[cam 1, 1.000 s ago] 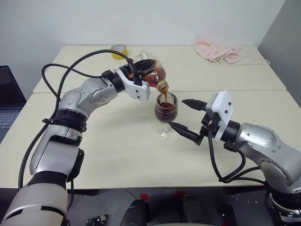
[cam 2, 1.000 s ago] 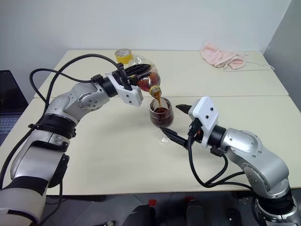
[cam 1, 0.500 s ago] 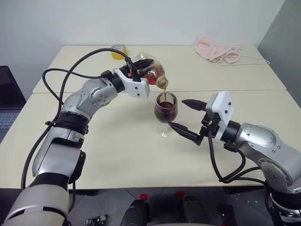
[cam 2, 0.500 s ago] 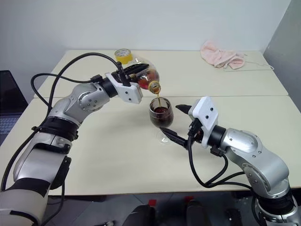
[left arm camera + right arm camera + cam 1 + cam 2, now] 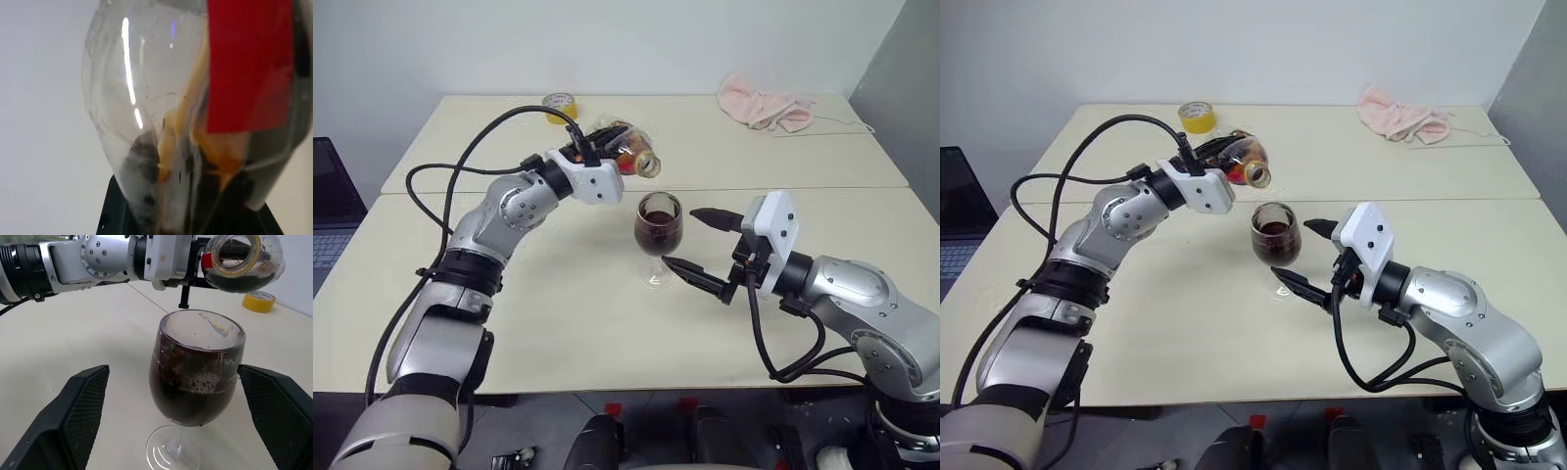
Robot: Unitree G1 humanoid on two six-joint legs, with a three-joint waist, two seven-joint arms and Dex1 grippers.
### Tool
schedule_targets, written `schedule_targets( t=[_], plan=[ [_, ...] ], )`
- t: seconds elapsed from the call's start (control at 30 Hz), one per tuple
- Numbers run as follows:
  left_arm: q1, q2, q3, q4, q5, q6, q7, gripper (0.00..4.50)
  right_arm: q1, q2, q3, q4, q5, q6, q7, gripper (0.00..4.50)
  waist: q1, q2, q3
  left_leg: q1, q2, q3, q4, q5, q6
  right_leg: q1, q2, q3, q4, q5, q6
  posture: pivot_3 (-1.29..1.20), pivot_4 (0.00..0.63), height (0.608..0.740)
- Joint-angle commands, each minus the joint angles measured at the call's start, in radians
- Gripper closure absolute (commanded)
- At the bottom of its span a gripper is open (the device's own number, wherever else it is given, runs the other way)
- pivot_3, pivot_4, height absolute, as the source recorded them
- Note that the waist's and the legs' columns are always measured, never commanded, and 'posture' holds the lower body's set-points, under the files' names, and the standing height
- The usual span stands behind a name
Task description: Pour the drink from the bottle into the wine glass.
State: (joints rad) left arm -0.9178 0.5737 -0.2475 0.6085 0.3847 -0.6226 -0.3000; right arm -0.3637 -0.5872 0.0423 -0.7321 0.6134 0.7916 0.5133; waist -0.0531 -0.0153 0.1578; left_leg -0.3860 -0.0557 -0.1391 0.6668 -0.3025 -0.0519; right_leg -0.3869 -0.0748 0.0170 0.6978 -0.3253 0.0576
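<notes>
Left gripper [image 5: 607, 147]: black fingers clamped tight on the small squat clear plastic bottle [image 5: 628, 153] with a red neck label. Bottle lies near level in the grasp, open mouth facing the right arm and a little up, a small pool of dark brown drink [image 5: 239, 280] lying along its lower side. No stream leaves the mouth. In the left wrist view the bottle wall [image 5: 146, 122] sits directly ahead of the fingers, red label to one side, brown residue low in the belly.

Clear stemmed wine glass [image 5: 658, 235] with rounded bowl stands upright on the pale cream counter [image 5: 558, 313], below the bottle mouth and a little to the side of the right arm. Bowl holds dark drink with a patch of foam on top, level roughly two thirds up.

Right gripper [image 5: 698, 247]: black fingers [image 5: 80, 411] spread wide, one on each side of the glass, level with the lower bowl and stem. Right wrist view shows a clear gap between the left finger and the glass, the right fingertip at the glass's edge; nothing held.

Beyond the left fingers, at the far counter edge: yellow tape roll [image 5: 1197, 117]. Far corner past the right arm: crumpled pink cloth [image 5: 764, 106].
</notes>
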Motion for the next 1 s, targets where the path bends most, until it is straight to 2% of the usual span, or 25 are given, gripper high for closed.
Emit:
schedule_targets(
  t=[0.03,0.23,0.5,0.73,1.0],
  plan=[
    [0.032,-0.015,0.066,-0.088,-0.096,0.083,-0.036,3.73,-0.006,-0.009,-0.012,-0.024,0.004,-0.018,0.011,0.0,0.0,0.0,0.0,0.0,0.0,0.0,0.0,0.0,0.0,0.0,0.0,0.0,0.0,0.0,0.0,0.0,0.15,0.74],
    [0.172,-0.086,0.167,-0.256,-0.286,0.367,-0.107,3.73,0.001,-0.034,-0.023,-0.03,0.021,-0.014,0.044,0.0,-0.003,0.0,0.0,0.0,0.0,0.0,0.0,0.0,0.0,0.0,0.0,0.0,0.0,0.0,0.0,0.0,0.15,0.74],
    [0.403,-0.163,0.297,-0.553,-0.437,0.729,-0.062,3.73,0.016,-0.059,-0.044,-0.04,0.073,-0.016,0.089,0.0,-0.003,0.0,0.0,0.0,0.001,-0.001,0.001,0.0,0.0,0.0,0.0,0.0,0.0,0.0,0.0,0.0,0.15,0.74],
    [0.522,-0.207,0.366,-0.643,-0.49,0.833,-0.012,3.73,0.016,-0.061,-0.031,-0.031,0.075,-0.029,0.109,0.0,0.003,-0.001,-0.001,0.0,0.001,0.0,0.002,0.0,0.0,0.002,0.0,0.0,0.0,0.0,0.0,0.0,0.15,0.74],
    [0.603,-0.239,0.439,-0.64,-0.565,0.821,-0.001,3.73,0.012,-0.067,-0.027,-0.014,0.079,-0.045,0.143,0.0,0.01,-0.001,-0.001,0.0,0.001,0.0,0.002,0.0,0.0,0.002,-0.001,0.0,-0.001,0.0,0.0,0.0,0.15,0.74]
  ],
)
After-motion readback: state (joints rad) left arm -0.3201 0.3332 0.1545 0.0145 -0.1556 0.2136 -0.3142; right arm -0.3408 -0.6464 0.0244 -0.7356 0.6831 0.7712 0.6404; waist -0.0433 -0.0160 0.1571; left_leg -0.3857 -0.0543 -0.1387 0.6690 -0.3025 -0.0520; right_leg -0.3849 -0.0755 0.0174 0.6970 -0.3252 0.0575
